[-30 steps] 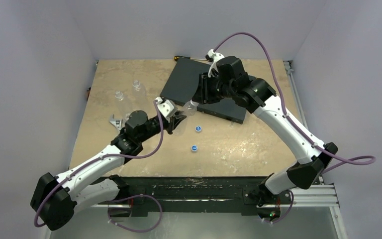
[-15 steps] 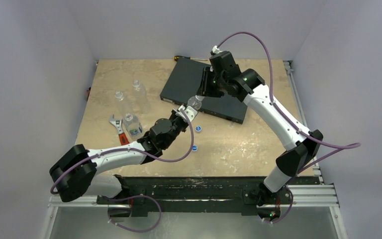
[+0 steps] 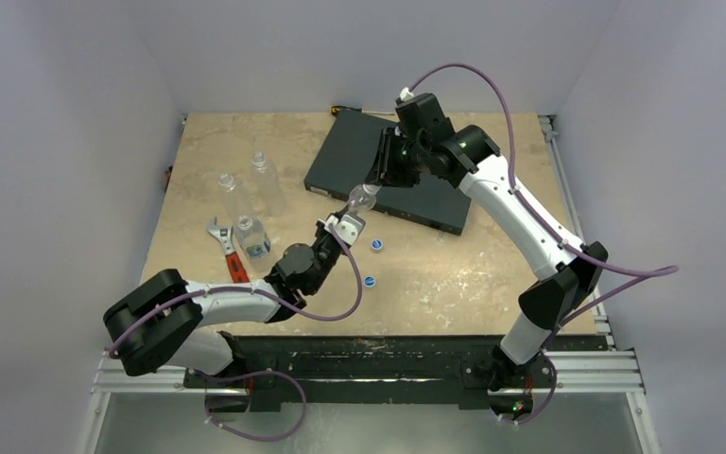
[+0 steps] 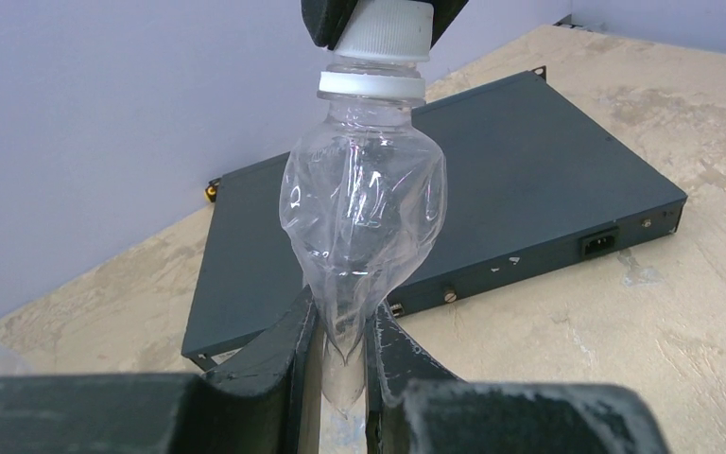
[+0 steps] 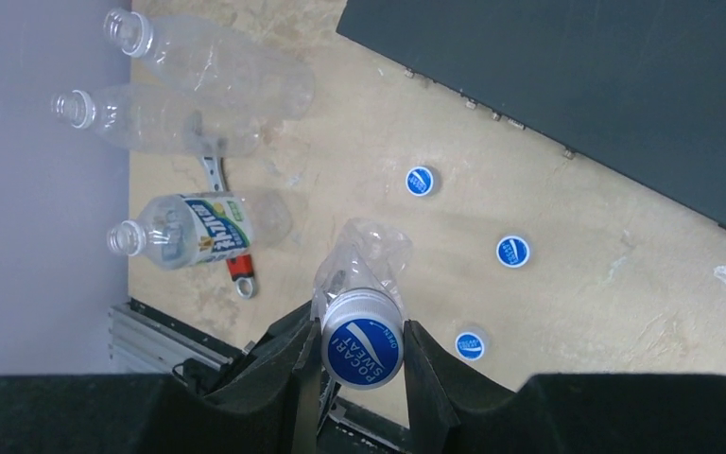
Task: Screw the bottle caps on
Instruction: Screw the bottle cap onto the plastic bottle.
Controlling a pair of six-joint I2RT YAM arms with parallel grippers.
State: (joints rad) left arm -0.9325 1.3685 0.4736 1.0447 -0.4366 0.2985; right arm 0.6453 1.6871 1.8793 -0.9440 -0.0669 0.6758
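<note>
1. The left tool [image 4: 342,326] was clamped on the lower body of the held bottle [image 4: 364,203], and its two fingers [image 4: 284,355] pinched the clear wall inward, so that the plastic was creased and crumpled.
2. The held bottle was raised off the worktop [image 3: 492,265], neck uppermost in the left wrist view, in front of the near edge of the flat black box [image 4: 492,180]. Its walls were transparent throughout and it looked empty.
3. The right tool [image 5: 361,336] was closed around the fitted cap [image 5: 362,350], which sat on the neck of the held bottle. The cap's blue printed top faced the right wrist camera, and its white side wall showed in the left wrist view.
4. In the overhead view the two tools met at the bottle: the left tool [image 3: 348,219] from the near side and the right tool [image 3: 375,183] from the far side, over the box edge.
5. Three loose caps [image 5: 512,251] lay apart on the worktop, blue face up, between the box and the near edge.
6. Three standing bottles [image 3: 263,175] were grouped on the left part of the worktop with their necks open. The nearest one carried a blue-white label, and the wrench [image 3: 233,262] lay just beside it.
</note>
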